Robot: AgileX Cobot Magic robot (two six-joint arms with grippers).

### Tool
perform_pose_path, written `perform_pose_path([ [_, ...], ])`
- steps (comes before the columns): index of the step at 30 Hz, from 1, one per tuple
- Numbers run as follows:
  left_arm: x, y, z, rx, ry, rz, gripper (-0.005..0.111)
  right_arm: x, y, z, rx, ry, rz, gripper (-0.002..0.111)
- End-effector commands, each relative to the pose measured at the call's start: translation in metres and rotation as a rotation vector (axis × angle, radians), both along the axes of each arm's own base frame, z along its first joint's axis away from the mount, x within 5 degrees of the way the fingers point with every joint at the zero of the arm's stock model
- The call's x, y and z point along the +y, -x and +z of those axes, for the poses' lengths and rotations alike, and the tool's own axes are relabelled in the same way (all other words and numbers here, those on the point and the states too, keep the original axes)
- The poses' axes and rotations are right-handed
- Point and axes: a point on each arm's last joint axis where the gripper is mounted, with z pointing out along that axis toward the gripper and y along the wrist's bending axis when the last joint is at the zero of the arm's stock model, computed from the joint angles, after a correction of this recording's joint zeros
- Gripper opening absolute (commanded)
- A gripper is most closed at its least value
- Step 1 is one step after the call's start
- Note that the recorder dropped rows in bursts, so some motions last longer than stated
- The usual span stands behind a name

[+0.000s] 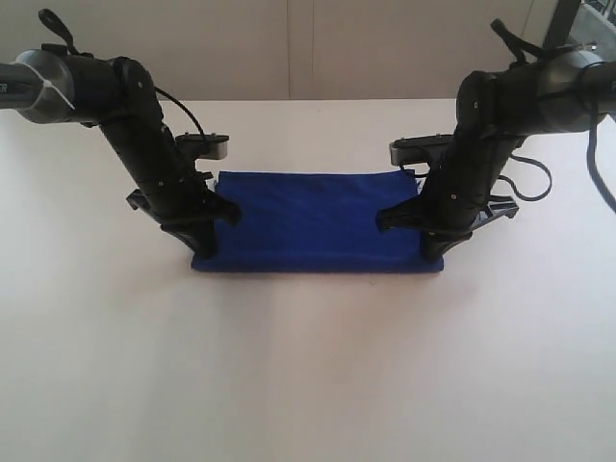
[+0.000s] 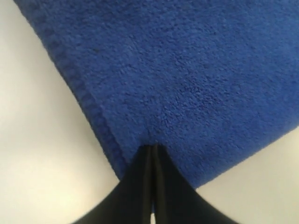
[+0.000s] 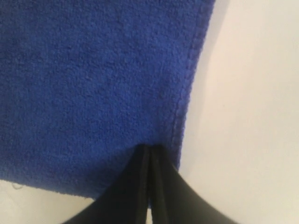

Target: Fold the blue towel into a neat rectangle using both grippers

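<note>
The blue towel (image 1: 313,221) lies flat on the white surface (image 1: 308,375) as a long band, and its long axis runs straight from the left end effector (image 1: 204,246) to the right end effector (image 1: 431,252), so the cloth spans the whole gap between them. Each end effector is down at one end of that band, at the corner on the nearer long edge. From each set of tips the body of the towel spreads away ahead and inward toward the other arm, while the hemmed short edge passes just outboard of the tips. Both end effectors are narrow, with jaws pressed together and no gap showing, and their tips touch the pile. A faint pucker shows at the left tips, but I cannot tell whether any cloth is actually nipped between the jaws. Neither arm is nearer than the other; they sit about evenly, one per end. Any next fold probably carries this nearer long edge across the band's short axis, away from both arms together
</note>
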Motion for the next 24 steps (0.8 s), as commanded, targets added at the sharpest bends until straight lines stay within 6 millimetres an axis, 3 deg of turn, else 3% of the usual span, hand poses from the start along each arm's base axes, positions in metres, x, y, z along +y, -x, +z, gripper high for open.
perform_pose_path([
  [1,0.003,0.002,0.018,-0.044,-0.008,-0.004,0.000,-0.002,0.000,0.004,-0.015,-0.002,0.001,0.000],
  [11,0.005,0.008,0.069,-0.168,0.037,-0.003,0.000,-0.002,0.001,0.052,-0.174,-0.045,-0.012,0.000],
  [20,0.015,0.013,0.075,-0.101,0.026,0.057,0.000,-0.005,0.010,0.042,-0.118,-0.028,-0.023,0.000],
  [24,0.034,0.017,0.094,-0.086,0.026,0.099,0.000,-0.006,0.016,0.061,-0.142,-0.035,-0.016,0.000],
])
